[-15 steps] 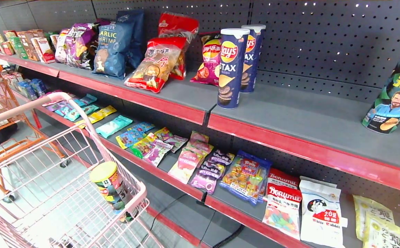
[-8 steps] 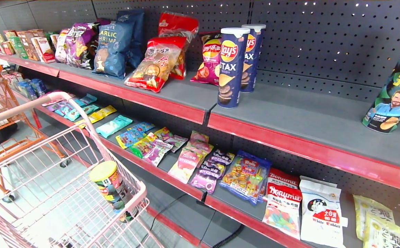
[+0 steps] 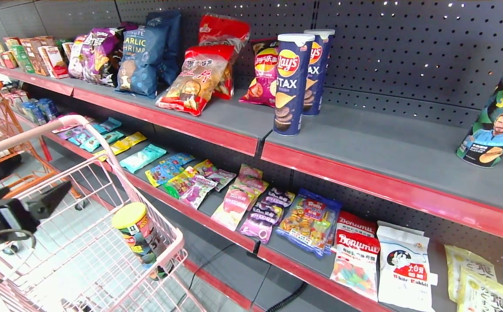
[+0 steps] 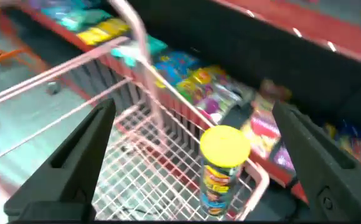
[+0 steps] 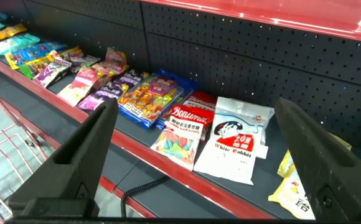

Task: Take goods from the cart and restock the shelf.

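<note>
Left gripper [image 4: 193, 106] over the pink cart [image 3: 177, 245], chip can [image 3: 136, 234] untouched

At lower left, its jaws are spread wide, holding nothing. The yellow-lidded can stands, perhaps slightly tilted, in the cart's corner beside the shelves. Beyond, the right gripper [image 5: 194, 102] faces the lower shelf [image 5: 261, 199], jaws wide and empty.

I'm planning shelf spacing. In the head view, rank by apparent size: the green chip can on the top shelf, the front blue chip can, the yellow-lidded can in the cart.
1. green chip can, though the picture's edge cuts it.
2. front blue chip can.
3. yellow-lidded can, lower part behind the cart wires, so less sure.
</note>
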Motion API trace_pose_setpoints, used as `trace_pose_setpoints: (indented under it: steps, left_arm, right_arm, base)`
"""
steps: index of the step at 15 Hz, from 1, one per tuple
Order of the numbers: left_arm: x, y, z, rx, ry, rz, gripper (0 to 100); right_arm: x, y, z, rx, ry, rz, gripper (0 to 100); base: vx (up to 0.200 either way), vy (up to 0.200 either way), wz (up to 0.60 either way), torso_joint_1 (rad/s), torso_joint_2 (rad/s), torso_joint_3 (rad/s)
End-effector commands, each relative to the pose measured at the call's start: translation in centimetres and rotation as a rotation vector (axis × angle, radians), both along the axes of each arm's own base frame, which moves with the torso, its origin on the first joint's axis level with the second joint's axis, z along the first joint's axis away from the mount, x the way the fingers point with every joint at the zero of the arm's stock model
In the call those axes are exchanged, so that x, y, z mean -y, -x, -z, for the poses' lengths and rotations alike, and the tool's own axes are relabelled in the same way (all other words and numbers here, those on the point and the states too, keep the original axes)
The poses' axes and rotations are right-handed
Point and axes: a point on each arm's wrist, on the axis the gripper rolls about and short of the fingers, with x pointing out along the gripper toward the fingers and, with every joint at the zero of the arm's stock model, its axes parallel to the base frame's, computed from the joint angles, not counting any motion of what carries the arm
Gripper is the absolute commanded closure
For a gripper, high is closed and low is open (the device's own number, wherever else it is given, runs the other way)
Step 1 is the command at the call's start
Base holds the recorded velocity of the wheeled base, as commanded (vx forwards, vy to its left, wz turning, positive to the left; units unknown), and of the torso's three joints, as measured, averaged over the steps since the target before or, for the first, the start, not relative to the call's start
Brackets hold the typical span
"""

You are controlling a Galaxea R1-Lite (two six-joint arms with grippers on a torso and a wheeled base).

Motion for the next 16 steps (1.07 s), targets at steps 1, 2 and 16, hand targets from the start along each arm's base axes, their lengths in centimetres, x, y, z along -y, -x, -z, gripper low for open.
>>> trace_pose_setpoints:
  steps: [1,2,16]
  left_arm:
    - [0.3,-1.9,4.5,-0.237,-0.023,0.115,0]
    - [0.3,-2.4,6.1,-0.318,-0.035,0.128,0]
    - [0.6,-6.5,12.5,-0.479,-0.009,0.186,0]
  right_arm:
    - [0.0,0.0,0.0,-0.001,0.000,0.000,0]
    - [0.0,0.0,0.0,-0.001,0.000,0.000,0]
    - [0.0,0.0,0.0,-0.001,0.002,-0.002,0]
  base:
    - [0.000,0.000,0.00,0.000,0.00,0.000]
    - [0.000,0.000,0.00,0.000,0.00,0.000]
    - [0.000,0.000,0.00,0.000,0.00,0.000]
